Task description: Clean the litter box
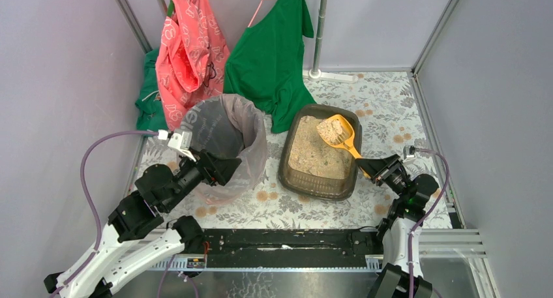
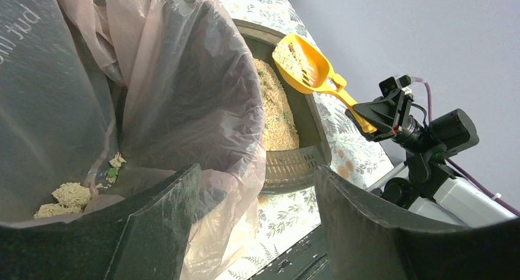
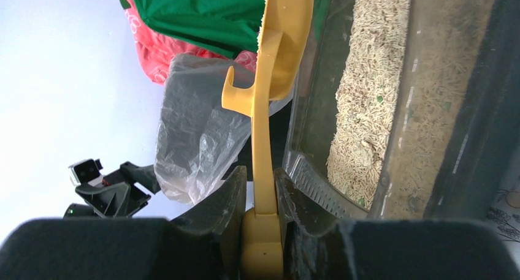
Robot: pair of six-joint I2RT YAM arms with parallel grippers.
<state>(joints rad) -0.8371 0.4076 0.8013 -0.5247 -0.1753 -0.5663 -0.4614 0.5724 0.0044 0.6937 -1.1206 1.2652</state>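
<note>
— Right fingers (image 1: 370,165), at the near edge: what do they hold?
— They are clamped tight on the handle of a yellow scoop (image 1: 337,134). Its bowl is heaped with pale clumps and raised over the far right corner of the litter box (image 1: 312,186).
— And the box?
— It sits on the flowered tabletop (image 1: 287,207), just right of a bag-lined bin (image 1: 195,115), with sandy litter spread across its floor.
— The left fingers (image 1: 225,168)?
— Partly closed, at the bin's near side, the liner's plastic bulging between them.
</note>
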